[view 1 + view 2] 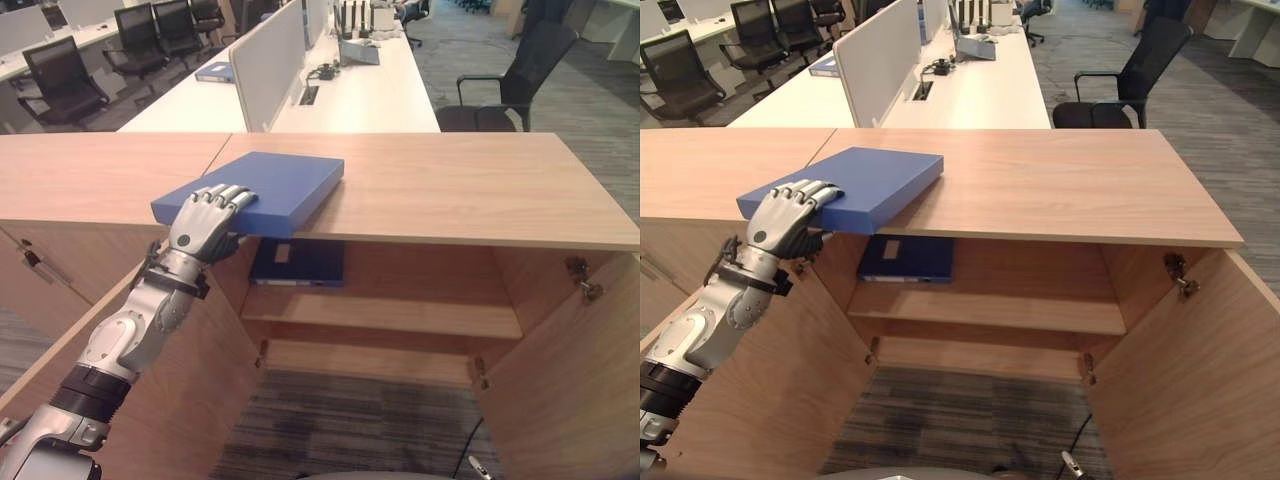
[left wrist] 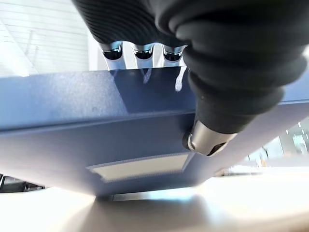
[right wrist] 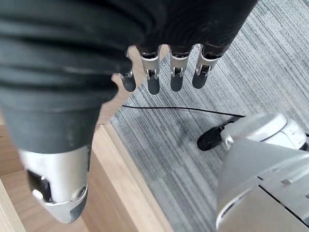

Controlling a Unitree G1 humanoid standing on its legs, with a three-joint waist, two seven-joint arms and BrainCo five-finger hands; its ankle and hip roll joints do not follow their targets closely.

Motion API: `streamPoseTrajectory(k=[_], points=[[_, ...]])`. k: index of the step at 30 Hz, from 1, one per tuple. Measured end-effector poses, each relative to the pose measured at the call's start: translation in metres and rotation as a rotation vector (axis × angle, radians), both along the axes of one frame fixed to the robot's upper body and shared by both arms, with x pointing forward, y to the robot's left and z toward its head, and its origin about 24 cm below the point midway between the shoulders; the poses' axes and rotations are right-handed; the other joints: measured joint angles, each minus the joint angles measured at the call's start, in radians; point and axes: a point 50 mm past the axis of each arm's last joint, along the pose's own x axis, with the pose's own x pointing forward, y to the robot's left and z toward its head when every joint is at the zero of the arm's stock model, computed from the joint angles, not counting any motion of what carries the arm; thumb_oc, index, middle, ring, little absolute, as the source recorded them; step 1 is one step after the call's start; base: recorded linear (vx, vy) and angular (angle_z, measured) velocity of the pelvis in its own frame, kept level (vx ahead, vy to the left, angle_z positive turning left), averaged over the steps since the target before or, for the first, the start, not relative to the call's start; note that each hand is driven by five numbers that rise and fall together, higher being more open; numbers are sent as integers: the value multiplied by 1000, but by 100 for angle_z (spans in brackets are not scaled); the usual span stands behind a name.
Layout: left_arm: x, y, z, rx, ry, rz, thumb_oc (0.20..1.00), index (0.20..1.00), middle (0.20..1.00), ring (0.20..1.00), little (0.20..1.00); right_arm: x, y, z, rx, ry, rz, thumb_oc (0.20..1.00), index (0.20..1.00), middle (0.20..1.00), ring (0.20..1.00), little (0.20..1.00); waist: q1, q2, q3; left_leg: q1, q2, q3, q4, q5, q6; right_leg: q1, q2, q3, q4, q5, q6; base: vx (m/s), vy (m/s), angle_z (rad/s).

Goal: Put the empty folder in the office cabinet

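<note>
Folder (image 1: 262, 187) overhangs the surface (image 1: 450, 190) edge, left hand (image 1: 205, 225) fingers pinching the middle of its near edge; one-sided grip could let it tip. Right hand (image 3: 164, 72) hangs relaxed.

Bright even office light; cabinet interior (image 1: 390, 290) shadowed; left wrist view blurred w/ glare underneath.

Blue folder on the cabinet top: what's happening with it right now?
The left hand grips the blue folder by the middle of its near edge, fingers over the cover and thumb under. The folder is being lifted off the cabinet top, jutting past the front edge. Both doors are open; another blue folder sits on the upper shelf. The right hand hangs open over the carpet.
</note>
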Motion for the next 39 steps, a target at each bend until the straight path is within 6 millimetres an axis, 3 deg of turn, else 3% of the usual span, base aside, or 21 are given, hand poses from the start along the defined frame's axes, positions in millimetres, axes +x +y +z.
streamPoseTrajectory(k=[11, 16, 27, 30, 34, 39], points=[[-13, 16, 41, -457, -304, 28, 200, 200, 200, 200, 200, 3, 8, -2, 17, -12, 3, 1000, 1000, 1000, 1000, 1000, 15, 2, 2, 1, 0, -2, 0, -1, 0, 3, 0, -2, 0, 0, 0, 0, 0, 0], [-23, 6, 54, -603, -383, -66, 200, 200, 200, 200, 200, 6, 10, -2, 17, -22, 7, 1000, 1000, 1000, 1000, 1000, 25, -1, 6, 1, 0, -7, 0, 0, 0, 5, 0, -4, 0, 0, 0, -5, -5, 2], [-33, -8, 62, -845, -409, -223, 200, 200, 200, 200, 200, 23, 13, 0, 3, -65, 55, 1000, 1000, 1000, 1000, 1000, 25, 8, 15, 0, 0, -15, 0, -2, 2, 10, 1, -10, 0, -2, -2, -2, -2, 1], [-34, -11, 60, -966, -388, -277, 200, 200, 200, 200, 200, 38, 17, 4, -3, -117, 99, 1000, 1000, 1000, 1000, 1000, 26, 11, 18, -1, -1, -19, 0, -2, 2, 11, 1, -14, 0, -2, -1, -10, -2, 3], [-37, -17, 62, -1177, -328, -438, 200, 200, 200, 200, 200, 75, 29, 14, 5, -261, 177, 1000, 1000, 1000, 1000, 1000, 27, 28, 28, -3, -1, -26, 0, 0, -1, 11, 0, -25, 3, -2, -1, -21, 7, 6], [-42, -22, 67, -1340, -270, -613, 200, 200, 200, 200, 200, 124, 60, 44, 87, -524, 358, 1000, 1000, 1000, 1000, 1000, 27, 34, 32, -2, 0, -27, 0, 2, -2, 12, 2, -26, 6, -2, -2, 0, 0, 0]])
